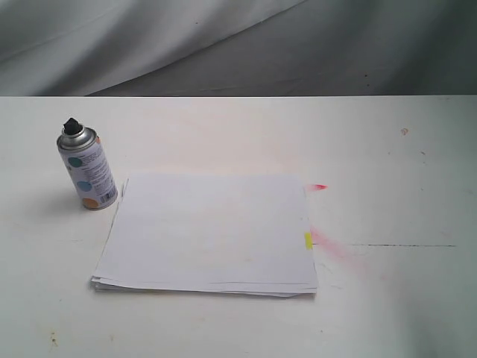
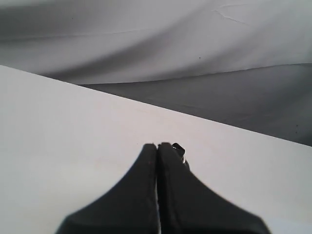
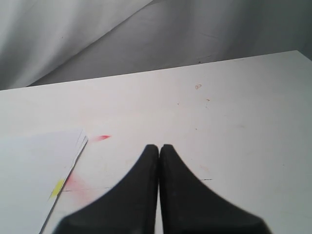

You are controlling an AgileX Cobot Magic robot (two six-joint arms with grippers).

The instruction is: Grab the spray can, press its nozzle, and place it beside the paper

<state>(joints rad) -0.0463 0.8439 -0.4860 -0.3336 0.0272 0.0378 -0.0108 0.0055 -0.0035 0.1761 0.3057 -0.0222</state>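
A pale, creased cloth [image 1: 149, 45] hangs behind the far edge of a white tabletop [image 1: 223, 127]. One spray can [image 1: 87, 168] stands upright toward the tabletop's left edge, with its single black nozzle [image 1: 72, 126] on top of the silver shoulder. Its white label shows three dots, teal, blue and orange from top to bottom. The fine print down the label's side is too small to read. The can is just beside the far left corner of the paper [image 1: 209, 231], apart from it or barely so.

The paper is one thin stack of several white sheets, slightly fanned, lying midway between the left and right edges and closer to the near edge. One yellow tab [image 1: 308, 240] sits on the side of the stack facing the right edge. Beyond that side the tabletop carries a red streak [image 1: 319, 186] and a pink smear [image 1: 335, 247].

The left fingers [image 2: 141, 195] are clenched together, gripping nothing, above bare tabletop. The right fingers [image 3: 136, 195] are likewise pressed together and empty, well away from the tabbed side of the paper.
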